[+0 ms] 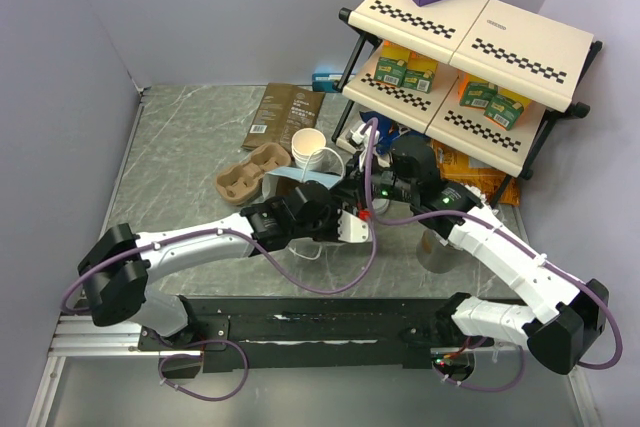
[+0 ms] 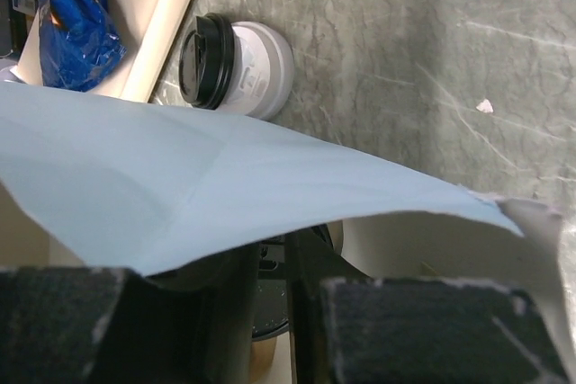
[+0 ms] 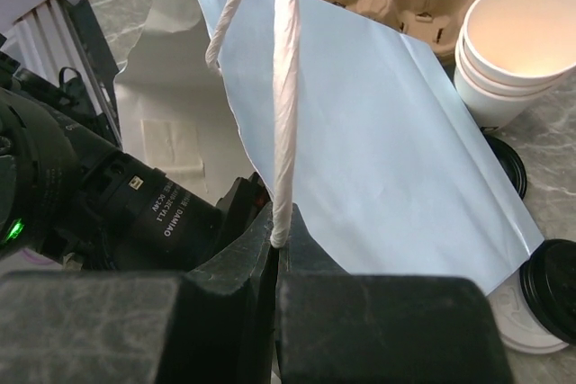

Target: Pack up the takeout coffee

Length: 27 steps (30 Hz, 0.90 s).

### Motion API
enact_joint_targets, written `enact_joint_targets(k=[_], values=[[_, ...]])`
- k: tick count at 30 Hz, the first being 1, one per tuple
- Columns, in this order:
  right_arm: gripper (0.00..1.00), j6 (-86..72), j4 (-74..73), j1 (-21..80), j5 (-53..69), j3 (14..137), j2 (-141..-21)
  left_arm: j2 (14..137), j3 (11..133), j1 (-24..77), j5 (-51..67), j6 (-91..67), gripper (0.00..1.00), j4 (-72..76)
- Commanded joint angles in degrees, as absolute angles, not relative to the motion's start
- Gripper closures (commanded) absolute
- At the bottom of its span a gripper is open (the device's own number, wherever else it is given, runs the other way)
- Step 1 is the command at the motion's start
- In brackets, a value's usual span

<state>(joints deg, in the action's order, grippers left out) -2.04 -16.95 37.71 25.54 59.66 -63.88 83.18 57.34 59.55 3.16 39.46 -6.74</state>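
A white takeout cup with a black lid lies on its side on the table beyond the bag; it also shows at the right wrist view's lower right corner. A light blue paper bag lies open between the arms. My right gripper is shut on the bag's white twisted handle and holds it up. My left gripper is at the bag's mouth, jaws slightly apart under the blue panel. A dark round lid over tan shows between them, touching neither.
A stack of open white cups stands beside the bag, with a loose black lid by it. The brown pulp carrier and dark coffee pouch lie behind. A checkered shelf rack fills the back right.
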Motion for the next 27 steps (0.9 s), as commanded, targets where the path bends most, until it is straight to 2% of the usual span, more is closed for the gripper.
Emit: enact_joint_targets(k=[1, 7, 15, 20, 23, 25, 26, 27], values=[[1.0, -3.69, -18.02, 37.88, 26.37, 59.85, -64.16, 85.52, 59.06, 59.24, 3.08, 39.11, 0.77, -3.61], [1.0, -4.13, -17.67, 37.88, 26.81, 60.38, -64.69, 86.92, 59.94, 59.15, 2.37, 38.85, 0.77, -2.02], [1.0, -4.92, -17.32, 37.71, 26.98, 60.82, -65.13, 87.1, 60.29, 59.06, 8.78, 36.39, 0.79, -1.5], [1.0, -4.66, -17.75, 37.71, 26.81, 61.35, -65.22, 87.1, 60.99, 59.06, 8.79, 36.21, 0.83, -2.02], [1.0, -3.96, -18.46, 37.53, 26.81, 61.7, -65.04, 85.96, 62.05, 58.89, 8.7, 36.21, 0.78, -3.95], [1.0, -3.61, -18.89, 37.35, 26.63, 61.87, -65.04, 84.99, 62.23, 58.62, 9.31, 36.21, 0.68, -5.35], [1.0, -3.34, -19.07, 37.27, 26.54, 62.05, -65.13, 83.77, 62.31, 58.36, 9.58, 36.3, 0.58, -5.62], [1.0, -3.25, -19.51, 37.0, 26.37, 62.49, -65.3, 83.06, 62.4, 58.27, 9.67, 36.21, 0.54, -6.06]])
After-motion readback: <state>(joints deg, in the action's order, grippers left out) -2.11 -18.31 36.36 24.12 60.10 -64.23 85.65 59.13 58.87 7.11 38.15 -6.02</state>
